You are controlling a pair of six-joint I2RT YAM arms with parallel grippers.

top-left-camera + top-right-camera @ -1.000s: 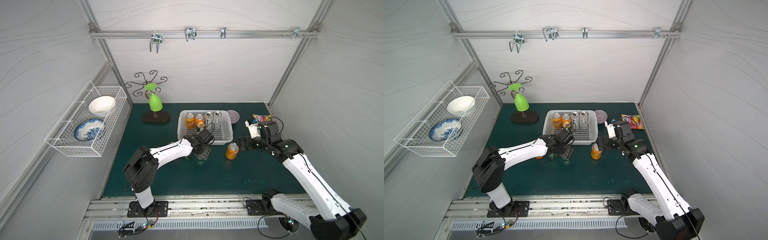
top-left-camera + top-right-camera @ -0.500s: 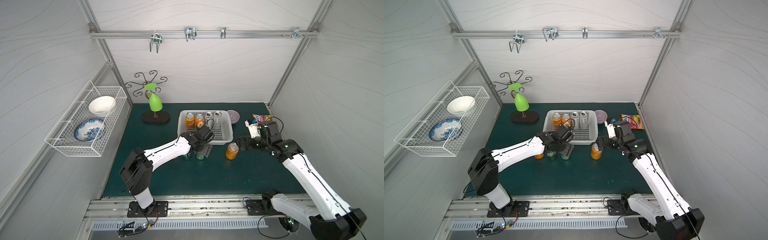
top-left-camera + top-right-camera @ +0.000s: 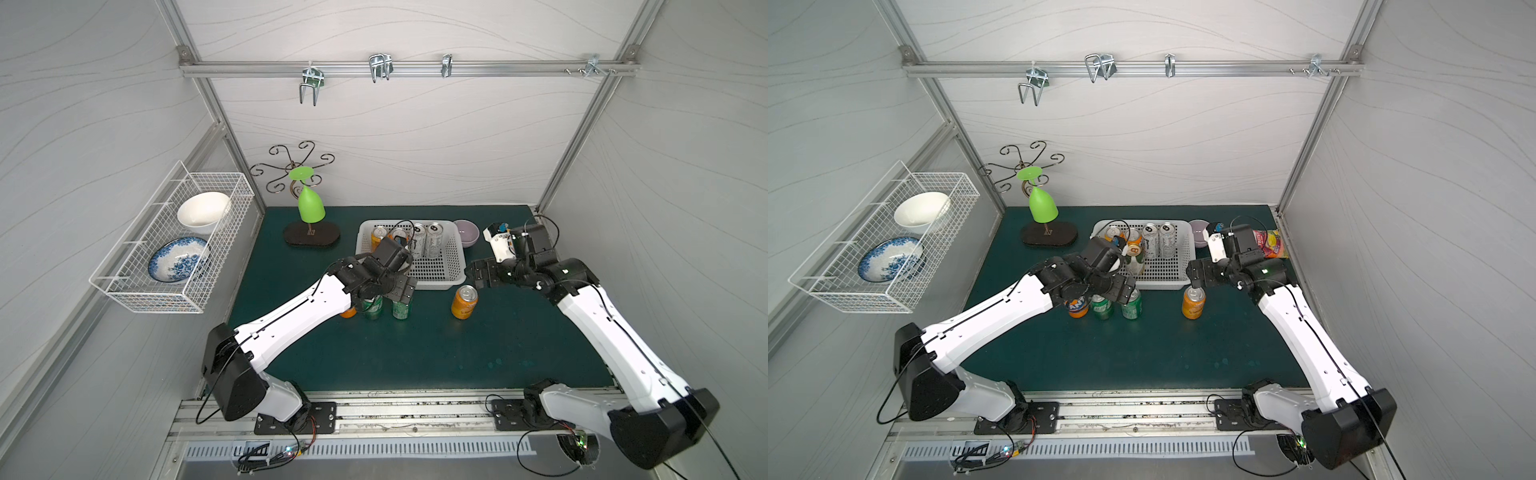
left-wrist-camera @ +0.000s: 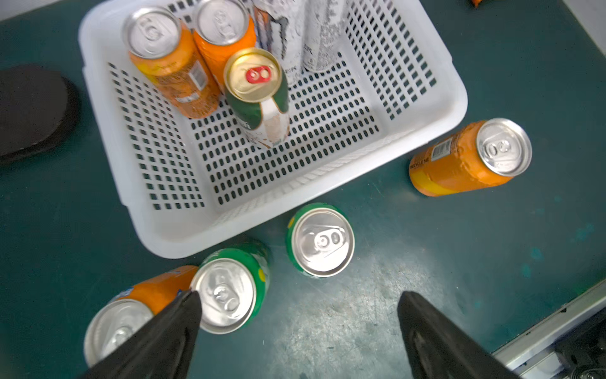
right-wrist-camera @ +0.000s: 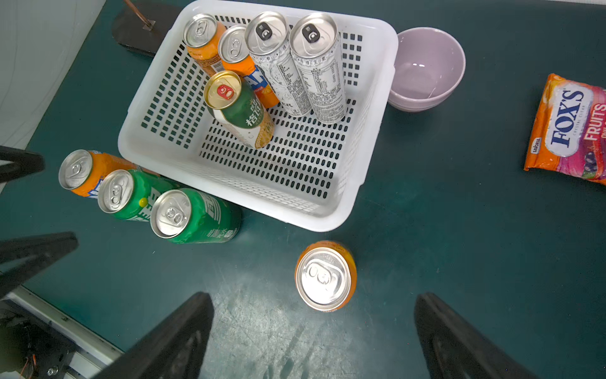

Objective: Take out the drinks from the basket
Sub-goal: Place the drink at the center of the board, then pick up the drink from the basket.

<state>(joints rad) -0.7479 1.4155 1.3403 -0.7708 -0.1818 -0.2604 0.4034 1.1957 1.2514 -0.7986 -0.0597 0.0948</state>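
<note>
The white basket (image 3: pixel 440 286) (image 5: pixel 295 216) holds two orange cans (image 5: pixel 203 39), a green-white can with a gold top (image 5: pixel 239 108) and two slim silver-white cans (image 5: pixel 314 65). On the mat in front of it stand an orange can (image 3: pixel 1077 305), two green cans (image 3: pixel 1102 306) (image 3: pixel 1131 305), and a further orange can (image 3: pixel 1192 302) to the right. My left gripper (image 3: pixel 1125 291) (image 4: pixel 300 295) hangs open just above the green cans and holds nothing. My right gripper (image 3: pixel 1196 276) (image 5: pixel 313 297) is open above the right-hand orange can (image 5: pixel 324 275), clear of it.
A lilac bowl (image 5: pixel 426 69) sits against the basket's right side, and a candy bag (image 5: pixel 570 128) lies further right. A black stand with a green goblet (image 3: pixel 311 203) is at the back left. A wire rack with bowls (image 3: pixel 183 241) hangs on the left wall.
My left gripper has opened and let go of a green can, which now stands on the mat. It has also lifted well up toward the basket. The right arm has moved slightly.
</note>
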